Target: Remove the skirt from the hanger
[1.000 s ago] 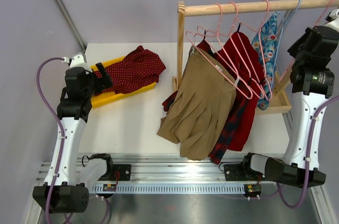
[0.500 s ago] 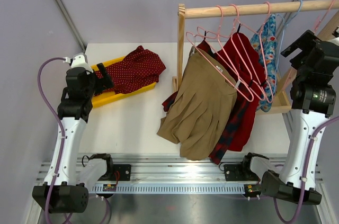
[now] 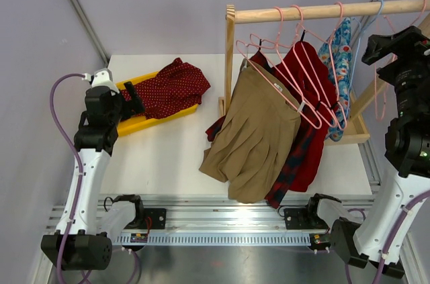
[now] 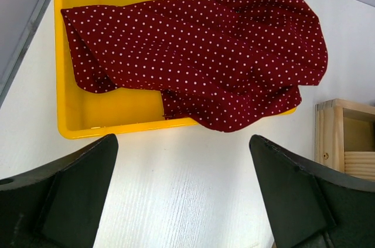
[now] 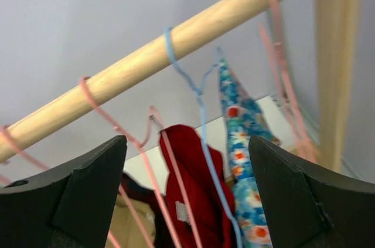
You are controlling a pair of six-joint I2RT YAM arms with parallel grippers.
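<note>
Hovering with both your jaws spread wide, right gripper (image 5: 187,201) facing the blue hanger (image 5: 203,125) on the wooden rail (image 5: 135,67), floral skirt (image 5: 240,136) hanging from it, left gripper (image 4: 184,201) above the yellow tray (image 4: 67,113).

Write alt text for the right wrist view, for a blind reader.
A wooden rail slants across the view, with pink hangers and one blue hanger hooked over it. A red garment and a flowered garment hang below. The right pincer is open, its dark fingers at both bottom corners.
</note>
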